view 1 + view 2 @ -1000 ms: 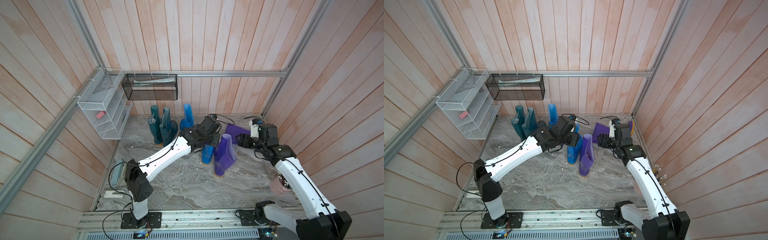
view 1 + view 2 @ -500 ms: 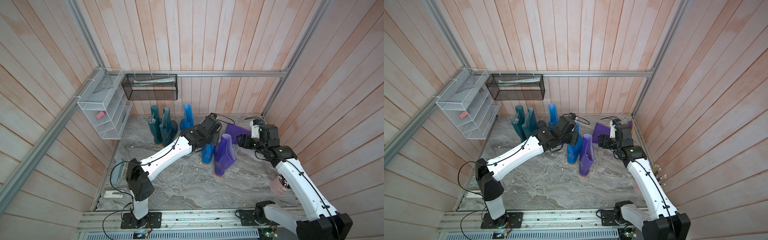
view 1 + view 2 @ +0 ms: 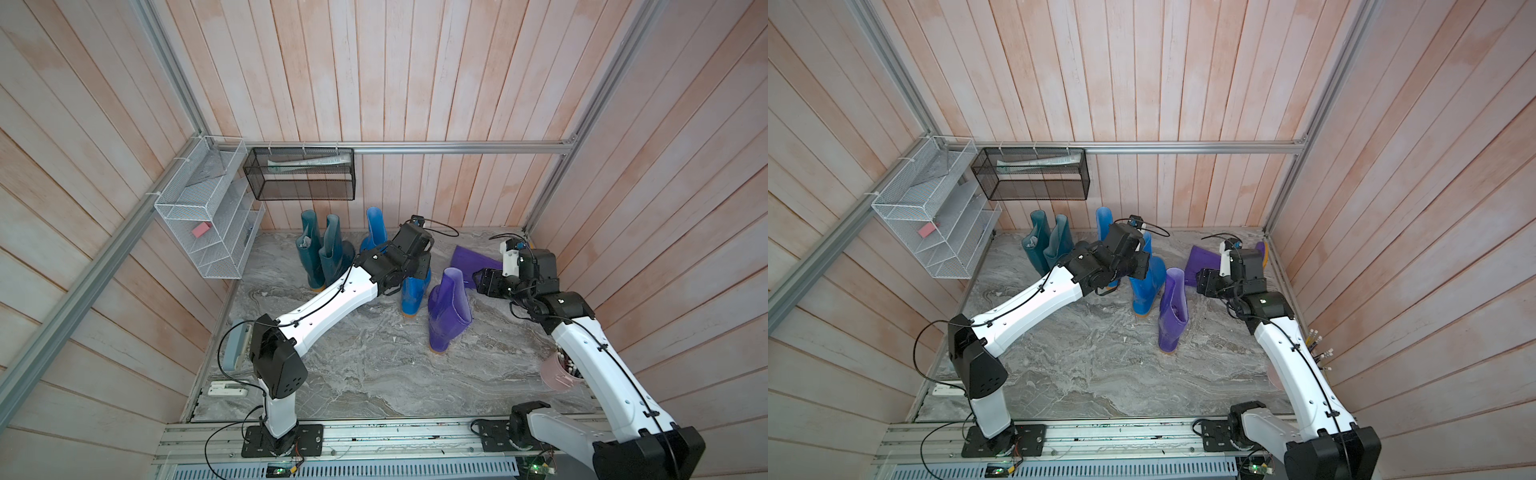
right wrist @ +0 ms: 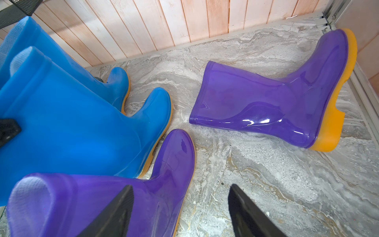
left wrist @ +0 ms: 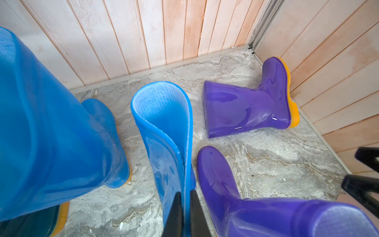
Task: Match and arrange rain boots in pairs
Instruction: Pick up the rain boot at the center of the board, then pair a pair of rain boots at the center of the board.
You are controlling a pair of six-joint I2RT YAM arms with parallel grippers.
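Note:
Two dark teal rain boots (image 3: 309, 257) stand together at the back left. One bright blue boot (image 3: 374, 226) stands by the back wall. My left gripper (image 5: 185, 192) is shut on the shaft wall of the other blue boot (image 5: 164, 127), which stands upright mid-floor (image 3: 413, 291). Right beside it stands a purple boot (image 3: 449, 309). The other purple boot (image 4: 266, 102) lies on its side near the back right corner (image 3: 471, 259). My right gripper (image 4: 180, 186) hovers open between the two purple boots (image 3: 482, 282), holding nothing.
A white wire rack (image 3: 208, 224) and a black mesh basket (image 3: 299, 178) hang on the walls at the back left. A pink cup (image 3: 559, 372) stands by the right wall. A power strip (image 3: 226, 388) lies along the left floor edge.
My left gripper has closed on the blue boot's shaft wall and moved the boot a little toward the back wall. The right arm and the other boots have hardly moved.

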